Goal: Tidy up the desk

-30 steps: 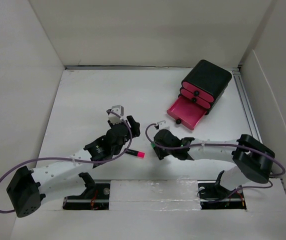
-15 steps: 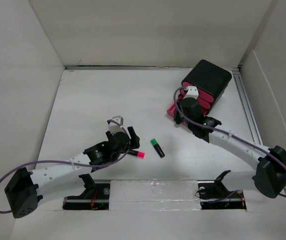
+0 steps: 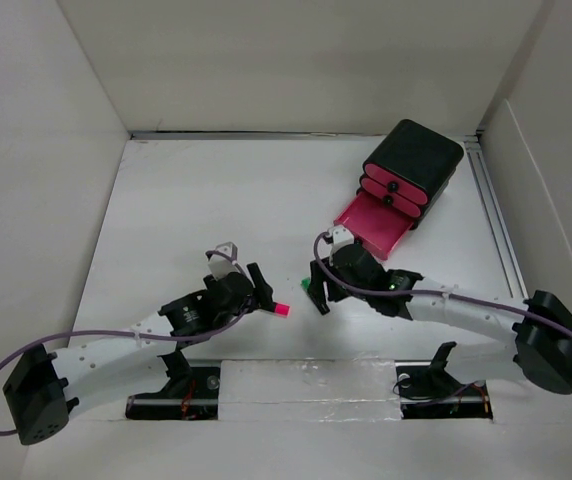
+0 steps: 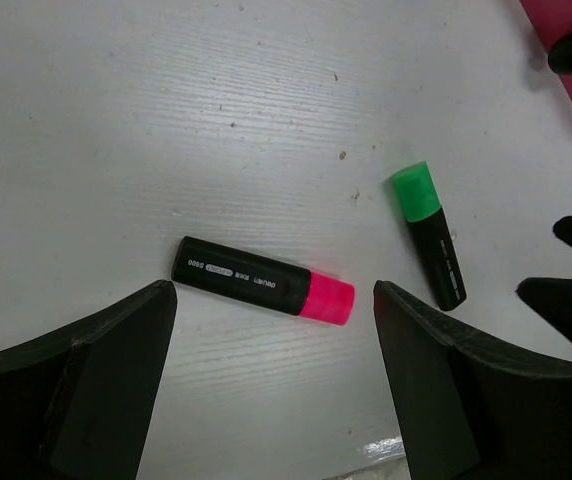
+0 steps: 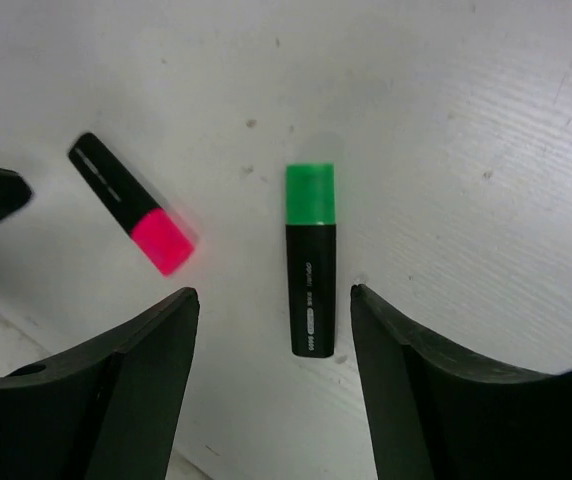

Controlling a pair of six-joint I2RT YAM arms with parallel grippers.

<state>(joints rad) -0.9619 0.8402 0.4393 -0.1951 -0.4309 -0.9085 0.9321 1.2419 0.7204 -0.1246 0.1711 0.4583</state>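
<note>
On the white desk (image 3: 186,200) lie two black highlighters. The pink-capped highlighter (image 3: 275,309) (image 4: 264,281) rests flat just ahead of my left gripper (image 3: 256,292) (image 4: 274,300), which is open and straddles it without touching. The green-capped highlighter (image 3: 316,298) (image 5: 311,260) lies to its right. My right gripper (image 3: 318,282) (image 5: 274,292) hangs open over it, with the black end of the highlighter between the fingers and no contact. In the top view, that gripper partly covers the green highlighter.
A black box (image 3: 413,165) with pink drawers stands at the back right, its bottom drawer (image 3: 374,222) pulled out toward the highlighters. A metal rail (image 3: 496,220) runs along the right edge. White panel walls enclose the desk. Both grippers sit close together near the front middle.
The right arm went up to the drawer box and has swung back over the green highlighter, jaws now wide. The left gripper opened wider and drew back slightly. Neither highlighter has moved.
</note>
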